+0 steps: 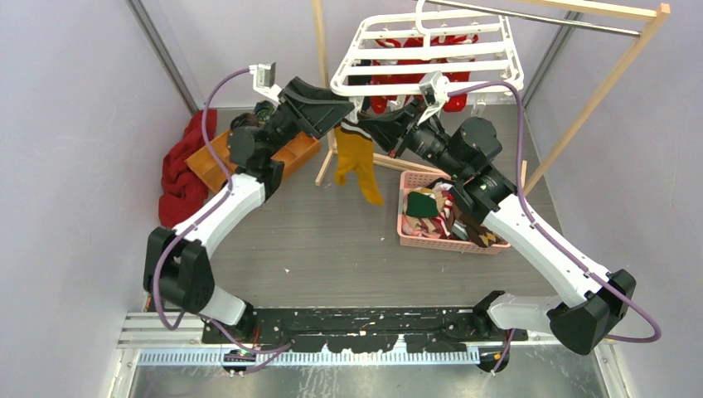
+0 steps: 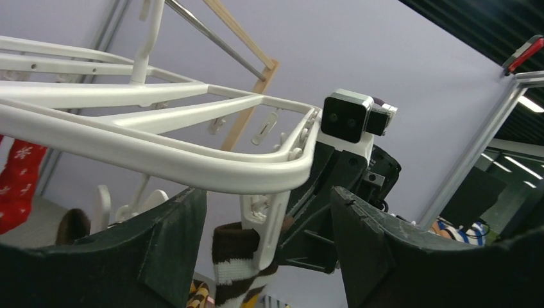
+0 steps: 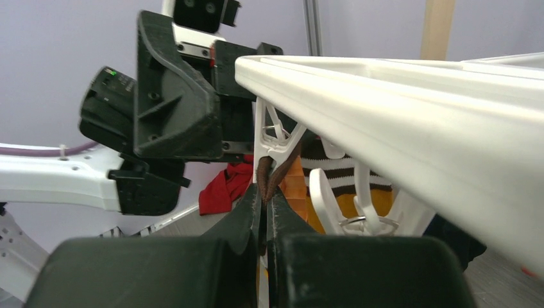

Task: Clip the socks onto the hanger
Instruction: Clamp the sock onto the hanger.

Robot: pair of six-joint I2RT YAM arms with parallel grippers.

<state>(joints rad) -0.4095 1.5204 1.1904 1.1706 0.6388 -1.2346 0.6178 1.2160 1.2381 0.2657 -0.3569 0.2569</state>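
**Top view:** Your left gripper (image 1: 332, 112) and right gripper (image 1: 369, 128) are both sitting under the front-left corner of the hanger (image 1: 427, 66), almost tip to tip. The yellow sock (image 1: 358, 166) is hanging between them, long axis straight down, cuff at the frame and toe toward the table. Both arms are about equally near it. Other socks (image 1: 431, 207) are waiting in the pink basket (image 1: 414, 236), to the right and well below.

**Left wrist:** Your left jaws are standing wide apart and gripping nothing. The clip (image 2: 269, 215) is hanging between the fingers (image 2: 167, 250) with a gap on either side, and the sock's brown-and-cream striped cuff (image 2: 234, 256) is sitting at its lower end. Whether the clip is biting the cuff is hard to tell from here.

**Right wrist:** Your right jaws are pressed together on a thin fold of the brown cuff (image 3: 263, 183), directly below the clip (image 3: 277, 138). The sock is therefore lying straight above these jaws and running up into the clip's mouth. That vertical line is probably what your next move depends on: the cuff needs to be seated in the clip before this grip lets go.
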